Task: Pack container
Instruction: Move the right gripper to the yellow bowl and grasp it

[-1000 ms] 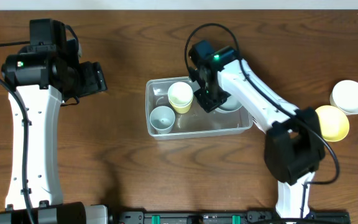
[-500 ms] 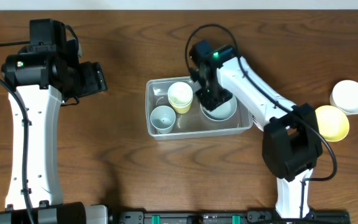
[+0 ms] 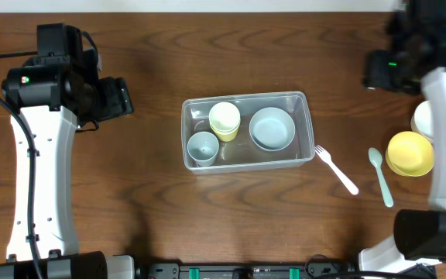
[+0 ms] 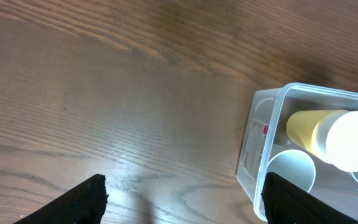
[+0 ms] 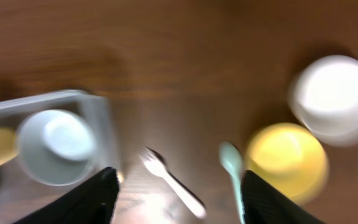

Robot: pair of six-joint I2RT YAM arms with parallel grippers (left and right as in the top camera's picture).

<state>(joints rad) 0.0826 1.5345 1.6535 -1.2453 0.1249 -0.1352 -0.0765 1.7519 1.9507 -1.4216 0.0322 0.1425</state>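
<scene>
The clear container sits mid-table. Inside it are a yellow cup standing upright, a pale blue cup and a pale blue bowl. My left gripper hovers well to its left, open and holding nothing. In the left wrist view the left gripper is over bare wood, with the container at the right. My right gripper is up at the far right, away from the container. The blurred right wrist view shows the right gripper open and empty above the fork.
A white fork and a pale green spoon lie on the wood right of the container. A yellow bowl and a white bowl, partly hidden by my right arm, stand at the right edge.
My right gripper opened and let go of the pale blue bowl inside the container. It then pulled away to the far upper right. The left arm has not moved.
</scene>
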